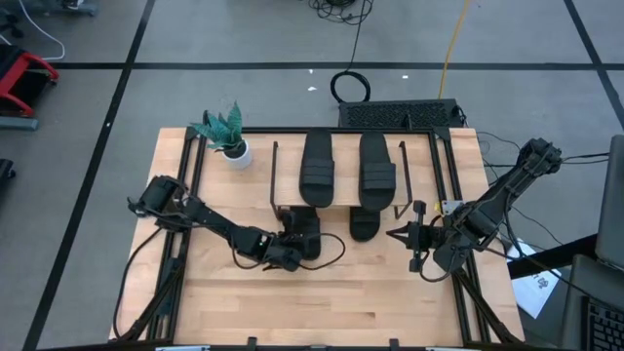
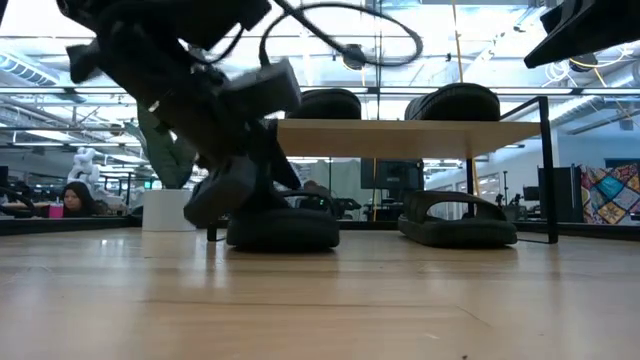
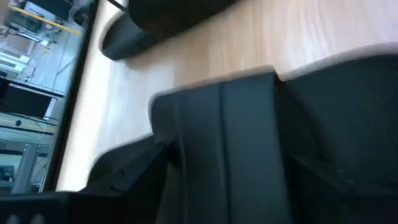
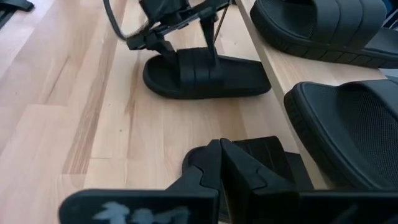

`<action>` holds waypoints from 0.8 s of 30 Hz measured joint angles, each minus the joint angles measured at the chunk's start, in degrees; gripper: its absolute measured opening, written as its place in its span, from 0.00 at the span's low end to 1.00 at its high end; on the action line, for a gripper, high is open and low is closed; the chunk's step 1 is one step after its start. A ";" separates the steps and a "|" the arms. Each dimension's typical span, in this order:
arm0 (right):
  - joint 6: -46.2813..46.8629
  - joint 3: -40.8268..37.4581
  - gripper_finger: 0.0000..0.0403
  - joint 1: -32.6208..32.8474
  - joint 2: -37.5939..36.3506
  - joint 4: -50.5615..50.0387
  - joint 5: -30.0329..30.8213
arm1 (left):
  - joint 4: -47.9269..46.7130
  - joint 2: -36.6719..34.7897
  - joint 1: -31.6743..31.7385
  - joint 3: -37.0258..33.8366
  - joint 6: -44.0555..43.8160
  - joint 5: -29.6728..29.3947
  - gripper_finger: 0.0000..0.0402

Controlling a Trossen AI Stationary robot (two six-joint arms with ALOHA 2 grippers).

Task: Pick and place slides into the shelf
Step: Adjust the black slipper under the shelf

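Observation:
Two black slides [image 1: 317, 168] [image 1: 376, 171] lie soles down on the shelf's light-wood board [image 1: 346, 156]. Two more rest on the table under it: one on the right [image 1: 365, 224] and one on the left [image 1: 308, 224]. My left gripper [image 4: 189, 55] comes slanting down from the table's left onto that left slide [image 4: 205, 76], open, with one finger at each edge of its strap. My right gripper [image 1: 398, 234] hangs shut and holding nothing above the table, right of the shelf. My left gripper has its two fingers [image 4: 210, 38] astride the strap [image 4: 196, 68] of the left slide under the shelf, which lies flat on the table. Whether the fingers touch the strap, I cannot tell.
A potted plant [image 1: 230, 136] stands at the table's far left corner. A black flat device [image 1: 400, 114] lies behind the shelf. The shelf's black wire legs [image 2: 548, 170] stand close beside the lower slides. Bare tabletop [image 1: 322, 302] stretches along the near side.

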 joint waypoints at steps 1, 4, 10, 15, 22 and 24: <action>0.00 -0.02 0.00 0.00 0.00 0.02 -0.01 | -0.76 0.16 0.13 -0.09 0.07 0.41 0.66; 0.00 -0.02 0.00 0.00 -0.02 0.05 -0.02 | -0.82 0.83 0.45 0.02 -0.05 0.76 0.51; 0.00 -0.02 0.00 0.00 -0.02 0.09 0.01 | -0.45 1.06 0.06 -0.11 0.63 -1.45 0.07; -0.01 -0.02 0.00 0.00 -0.02 0.07 0.03 | 4.02 1.10 -0.22 -0.17 3.47 -2.82 0.05; 0.00 -0.02 0.00 0.00 -0.02 0.24 0.02 | 6.69 1.10 0.76 -0.17 5.73 -7.95 0.01; 0.00 -0.02 0.00 0.00 -0.02 0.23 0.01 | 6.70 1.10 1.63 -0.17 5.27 -7.21 0.02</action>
